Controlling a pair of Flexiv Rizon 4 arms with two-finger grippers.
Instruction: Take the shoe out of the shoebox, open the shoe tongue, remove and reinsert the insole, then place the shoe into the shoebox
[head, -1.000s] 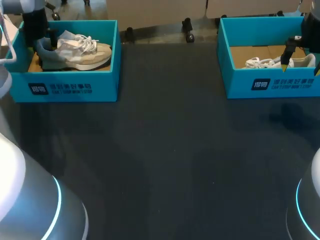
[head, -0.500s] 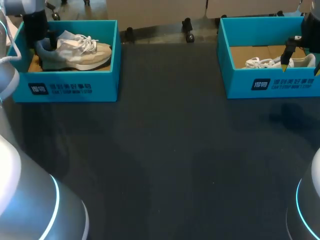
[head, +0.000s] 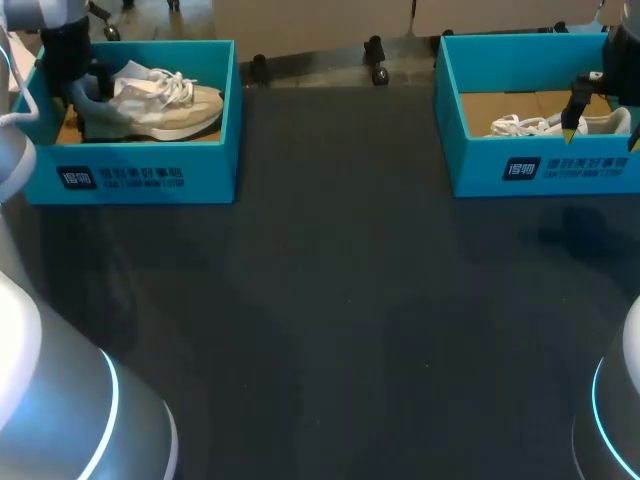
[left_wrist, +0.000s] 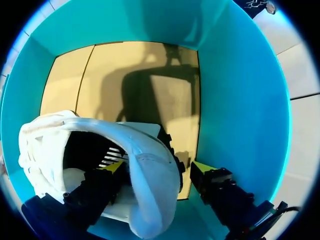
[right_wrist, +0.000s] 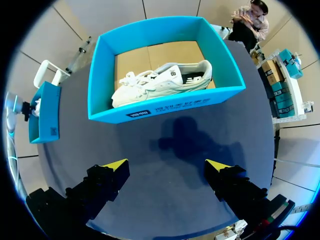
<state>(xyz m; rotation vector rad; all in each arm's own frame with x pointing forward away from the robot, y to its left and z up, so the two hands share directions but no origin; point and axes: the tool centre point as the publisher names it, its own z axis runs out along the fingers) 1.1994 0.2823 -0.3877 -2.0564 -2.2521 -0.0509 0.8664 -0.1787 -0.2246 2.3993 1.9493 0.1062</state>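
A beige and white shoe (head: 165, 105) lies in the teal shoebox (head: 130, 175) at the table's back left. My left gripper (head: 85, 90) is down in that box at the shoe's heel. In the left wrist view the gripper (left_wrist: 157, 170) is open and straddles the heel collar of the shoe (left_wrist: 145, 165): one finger is inside the shoe, the other outside with a small gap. A second teal shoebox (head: 560, 170) at the back right holds a white shoe (head: 530, 125). My right gripper (head: 602, 125) hangs open above its front wall, holding nothing.
In the right wrist view the right box (right_wrist: 165, 110) and its white shoe (right_wrist: 160, 80) lie ahead of my open right gripper (right_wrist: 167, 167). Dark table surface (head: 340, 300) spreads between and in front of the two boxes. The left box's wall (left_wrist: 240, 100) stands close beside my left gripper.
My left gripper has barely moved inside the box, and the shoe has stayed where it was. The right arm has stayed still.
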